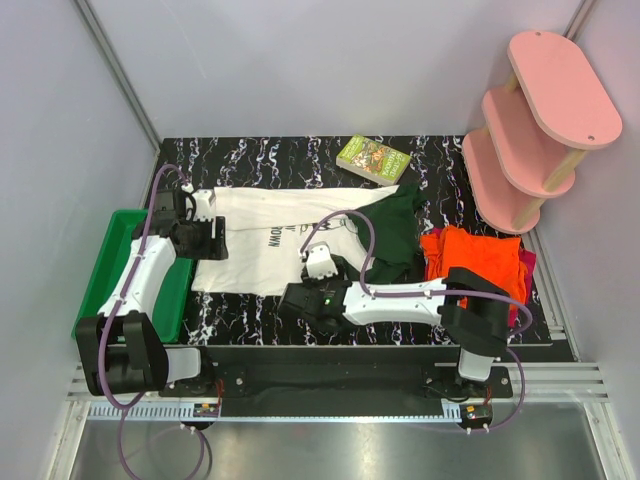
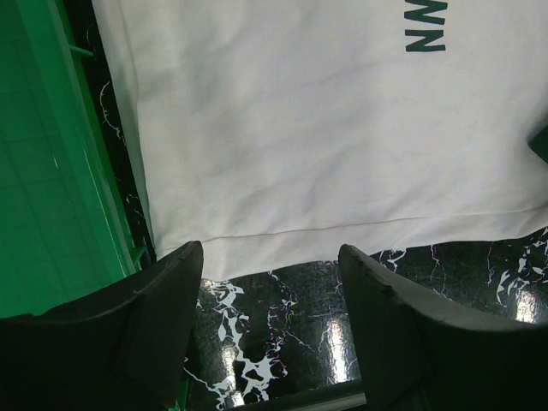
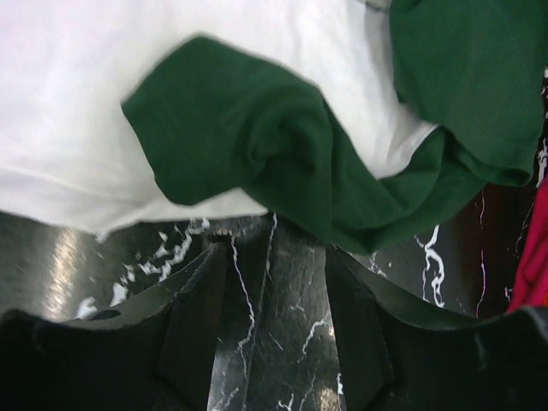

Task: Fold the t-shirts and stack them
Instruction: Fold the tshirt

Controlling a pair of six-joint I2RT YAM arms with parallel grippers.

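Observation:
The cream-white t-shirt (image 1: 265,245) with dark green sleeves (image 1: 395,230) lies spread on the black marbled table (image 1: 250,310). An orange shirt (image 1: 480,255) lies crumpled at the right over a magenta-red one (image 1: 524,272). My left gripper (image 1: 208,243) is open and empty at the shirt's left edge. In the left wrist view the gripper (image 2: 270,257) hangs over bare table, just short of the white hem (image 2: 282,231). My right gripper (image 1: 318,262) is open and empty. In the right wrist view the gripper (image 3: 270,253) is at the edge of a bunched green sleeve (image 3: 282,163).
A green plastic tray (image 1: 120,270) sits at the table's left edge, close to my left arm. A small green book (image 1: 373,160) lies at the back. A pink three-tier shelf (image 1: 535,120) stands at the back right. Grey walls enclose the table.

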